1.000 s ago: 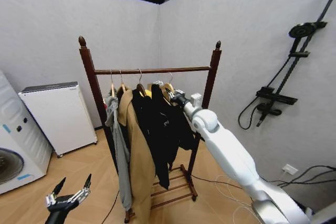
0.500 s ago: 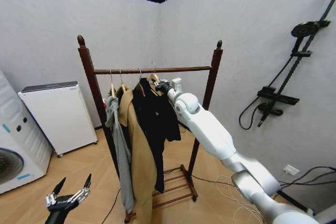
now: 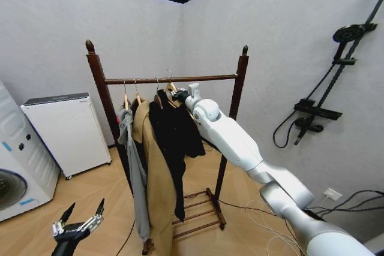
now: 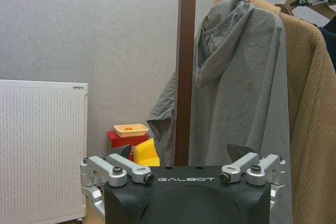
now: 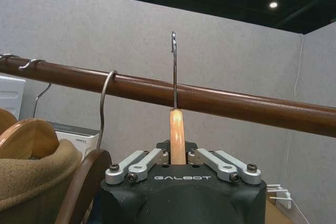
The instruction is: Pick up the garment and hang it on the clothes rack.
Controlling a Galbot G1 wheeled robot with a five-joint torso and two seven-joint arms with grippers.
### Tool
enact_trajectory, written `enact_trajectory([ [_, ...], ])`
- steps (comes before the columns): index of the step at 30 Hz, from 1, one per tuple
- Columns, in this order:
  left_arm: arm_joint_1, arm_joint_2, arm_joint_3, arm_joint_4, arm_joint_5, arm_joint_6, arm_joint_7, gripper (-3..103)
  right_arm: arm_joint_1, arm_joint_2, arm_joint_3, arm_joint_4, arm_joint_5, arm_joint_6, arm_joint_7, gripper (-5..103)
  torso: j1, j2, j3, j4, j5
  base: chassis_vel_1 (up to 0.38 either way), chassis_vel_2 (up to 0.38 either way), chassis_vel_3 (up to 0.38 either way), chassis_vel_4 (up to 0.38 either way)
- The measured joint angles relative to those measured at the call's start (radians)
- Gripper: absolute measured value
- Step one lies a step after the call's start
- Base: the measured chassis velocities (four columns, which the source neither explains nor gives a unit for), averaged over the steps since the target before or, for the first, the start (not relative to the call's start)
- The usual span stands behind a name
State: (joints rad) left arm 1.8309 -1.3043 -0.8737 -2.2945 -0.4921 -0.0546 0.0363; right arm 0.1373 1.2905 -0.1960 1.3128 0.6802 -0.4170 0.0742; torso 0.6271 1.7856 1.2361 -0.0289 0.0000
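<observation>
The clothes rack [image 3: 171,78] stands in front of the room's corner, clear of the walls. My right gripper [image 3: 182,96] is up by its rail, shut on the light wooden hanger [image 5: 177,132] of the garment [image 3: 189,131], a short black jacket hanging below it. In the right wrist view the hanger's metal hook [image 5: 174,66] crosses the rail [image 5: 220,102] and its top reaches above it. Whether the hook rests on the rail I cannot tell. My left gripper [image 3: 78,226] hangs low at the front left, open and empty, with its fingers [image 4: 116,167] spread.
A grey hooded top [image 3: 133,166], a tan long coat [image 3: 157,184] and a longer black coat [image 3: 167,148] hang on the rail. A white cabinet [image 3: 66,133] and a washing machine [image 3: 15,181] stand left. A shower fixture [image 3: 324,103] is on the right wall, and cables [image 3: 258,213] lie on the floor.
My right arm has carried the jacket left along the rail, close to the other coats, and lifted it so the hook now reaches above the rail. The left arm has not moved.
</observation>
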Motion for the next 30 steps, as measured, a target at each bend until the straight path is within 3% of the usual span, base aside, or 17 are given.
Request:
enact_trajectory([
  [16,0.000,0.000,0.000,0.000,0.000,0.000,0.000,100,-0.112,-0.013,0.038,0.050,-0.046,0.017,-0.012,8,0.000,0.000,0.000,0.0001,0.0000,0.000,0.000,0.000,0.000],
  [19,0.000,0.000,0.000,0.000,0.000,0.000,0.000,100,-0.123,-0.028,0.081,0.108,-0.004,0.026,-0.003,25,0.000,0.000,0.000,0.0003,-0.0001,0.000,0.000,0.000,0.000],
  [21,0.000,0.000,0.000,0.000,0.000,0.000,0.000,100,-0.134,-0.039,0.095,0.135,0.021,0.025,0.005,30,0.000,0.000,0.000,0.0002,-0.0003,0.000,0.000,0.000,0.000],
  [22,0.000,0.000,0.000,0.000,0.000,0.000,0.000,100,-0.214,-0.115,0.182,0.281,0.121,0.009,0.049,46,0.000,0.000,0.000,0.0006,0.0000,0.000,0.000,0.000,0.000],
  [23,0.000,0.000,0.000,0.000,0.000,0.000,0.000,100,-0.214,-0.115,0.182,0.281,0.121,0.009,0.049,46,0.000,0.000,0.000,0.0006,0.0000,0.000,0.000,0.000,0.000],
  [24,0.000,0.000,0.000,0.000,0.000,0.000,0.000,100,-0.276,-0.161,0.235,0.348,0.133,0.003,0.068,52,0.000,0.000,0.000,0.0001,-0.0002,0.000,0.000,0.000,0.000],
  [25,0.000,0.000,0.000,0.000,0.000,0.000,0.000,100,-0.361,-0.208,0.291,0.421,0.126,-0.001,0.074,57,0.000,0.000,0.000,-0.0001,0.0004,0.000,0.000,0.000,0.000],
  [27,0.000,0.000,0.000,0.000,0.000,0.000,0.000,100,-0.421,-0.233,0.322,0.461,0.105,-0.001,0.083,63,0.000,0.000,0.000,-0.0005,0.0001,0.000,0.000,0.000,0.000],
  [28,0.000,0.000,0.000,0.000,0.000,0.000,0.000,100,-0.576,-0.272,0.381,0.538,0.032,0.010,0.097,69,0.000,0.000,0.000,-0.0008,0.0010,0.000,0.000,0.000,0.000],
  [30,0.000,0.000,0.000,0.000,0.000,0.000,0.000,100,-0.644,-0.280,0.415,0.566,-0.009,0.016,0.097,74,0.000,0.000,0.000,-0.0003,0.0011,0.000,0.000,0.000,0.000],
])
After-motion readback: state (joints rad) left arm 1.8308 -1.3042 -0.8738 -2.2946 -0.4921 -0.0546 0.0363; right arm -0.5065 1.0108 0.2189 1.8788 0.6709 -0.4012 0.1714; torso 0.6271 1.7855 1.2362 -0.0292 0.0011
